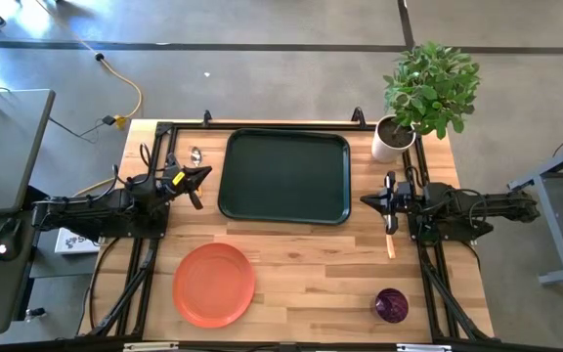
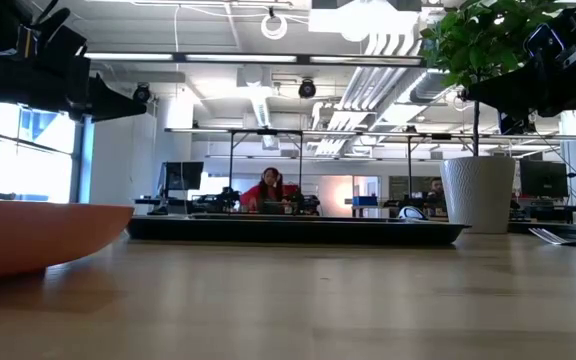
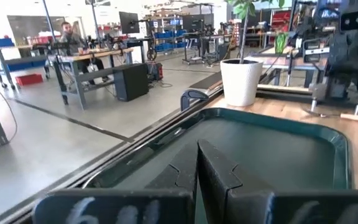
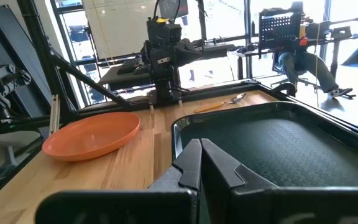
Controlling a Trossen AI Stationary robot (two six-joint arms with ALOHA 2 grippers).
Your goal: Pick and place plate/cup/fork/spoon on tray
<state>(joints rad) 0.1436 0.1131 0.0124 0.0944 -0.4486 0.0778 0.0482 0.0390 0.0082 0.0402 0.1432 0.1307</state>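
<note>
The dark green tray (image 1: 283, 176) lies at the table's far middle. The orange-red plate (image 1: 213, 284) rests flat near the front left, and the purple cup (image 1: 391, 304) stands at the front right. The spoon (image 1: 194, 154) lies left of the tray, beside my left gripper (image 1: 206, 174); it also shows in the right wrist view (image 4: 219, 102). The fork (image 1: 391, 240) lies right of the tray, partly under my right gripper (image 1: 365, 200). Both grippers are shut and empty, held above the table and facing each other across the tray (image 3: 272, 149) (image 4: 272, 149).
A white pot with a green plant (image 1: 391, 139) stands at the far right corner, close behind my right arm. Black frame rails run along the table's left and right sides. Bare wood lies between the plate and the cup.
</note>
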